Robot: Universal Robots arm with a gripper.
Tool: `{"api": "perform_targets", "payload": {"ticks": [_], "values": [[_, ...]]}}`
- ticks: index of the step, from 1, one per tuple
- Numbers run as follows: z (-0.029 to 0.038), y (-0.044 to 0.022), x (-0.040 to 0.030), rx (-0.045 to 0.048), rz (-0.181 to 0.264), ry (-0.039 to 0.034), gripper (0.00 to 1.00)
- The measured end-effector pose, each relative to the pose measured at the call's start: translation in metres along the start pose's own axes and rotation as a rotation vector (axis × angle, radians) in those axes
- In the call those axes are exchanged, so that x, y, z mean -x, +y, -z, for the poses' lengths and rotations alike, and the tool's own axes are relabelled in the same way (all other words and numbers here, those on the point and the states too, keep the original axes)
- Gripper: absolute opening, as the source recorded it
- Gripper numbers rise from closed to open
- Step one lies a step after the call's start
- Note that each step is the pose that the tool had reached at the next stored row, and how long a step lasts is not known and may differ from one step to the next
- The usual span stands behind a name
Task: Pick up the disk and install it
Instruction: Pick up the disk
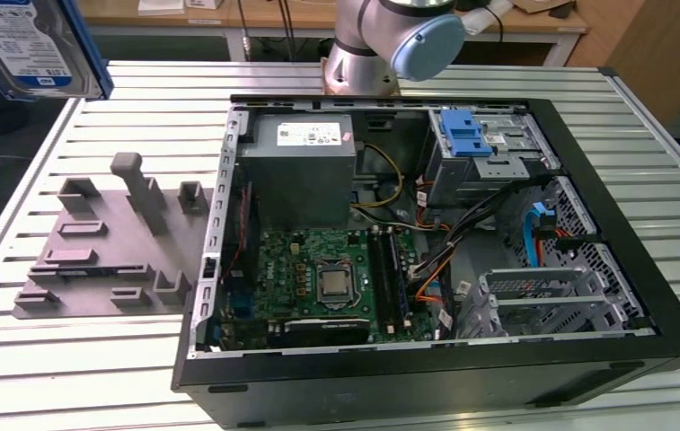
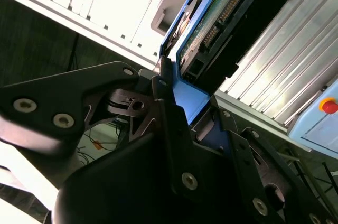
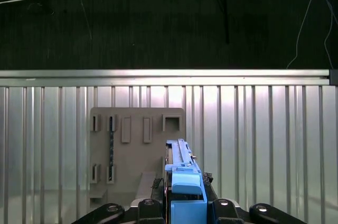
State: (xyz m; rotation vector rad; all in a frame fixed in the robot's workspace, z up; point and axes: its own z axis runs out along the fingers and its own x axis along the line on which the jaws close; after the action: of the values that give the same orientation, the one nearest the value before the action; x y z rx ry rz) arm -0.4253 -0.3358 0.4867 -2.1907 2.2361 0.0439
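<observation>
Aloft at the exterior view's upper left, one disk [image 1: 34, 45] is clamped edgewise between the two fingers [image 2: 168, 102], its long axis running straight out from them, above the table [image 1: 28, 359]. One open computer case [image 1: 436, 224] holds one blue-latched drive cage [image 1: 483, 148], well apart toward the exterior view's right.

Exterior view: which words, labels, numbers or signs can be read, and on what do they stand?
Flat silver-grey disk with blue bracket, white-and-blue label: print too blurred to read.
Big grey power-supply box, white sticker: print too small to read.
No other text can be read.
</observation>
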Motion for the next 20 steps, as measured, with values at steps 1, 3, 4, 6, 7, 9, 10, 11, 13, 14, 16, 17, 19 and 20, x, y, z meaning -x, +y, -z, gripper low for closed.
{"api": "perform_targets", "payload": {"ticks": [1,3,4,6,7,9,10,11,13,14,16,17,19,20], "values": [[0.0000,-0.0003,0.0000,0.0000,0.000,0.0000,0.37],[0.0000,-0.0017,0.0000,0.0000,0.000,0.0000,0.37],[0.0000,-0.0020,0.0000,0.0000,0.000,0.0000,0.37],[0.0000,-0.0025,0.0000,-0.0001,0.000,0.0000,0.37],[0.0000,-0.0028,0.0001,0.0000,0.000,0.0001,0.37],[0.0000,-0.0034,0.0001,-0.0001,0.000,0.0000,0.37],[0.0000,-0.0037,0.0001,0.0000,0.000,0.0000,0.37],[0.0001,-0.0041,0.0001,0.0000,0.000,0.0001,0.37],[0.0000,-0.0047,0.0001,-0.0001,0.000,0.0000,0.37],[0.0000,-0.0050,0.0001,0.0000,0.000,0.0000,0.37],[0.0001,-0.0056,0.0001,0.0000,0.000,0.0000,0.37],[0.0001,-0.0059,0.0001,0.0000,0.000,0.0000,0.37],[0.0001,-0.0064,0.0001,0.0000,0.000,0.0000,0.37],[0.0001,-0.0067,0.0001,0.0000,0.000,0.0000,0.37]]}}
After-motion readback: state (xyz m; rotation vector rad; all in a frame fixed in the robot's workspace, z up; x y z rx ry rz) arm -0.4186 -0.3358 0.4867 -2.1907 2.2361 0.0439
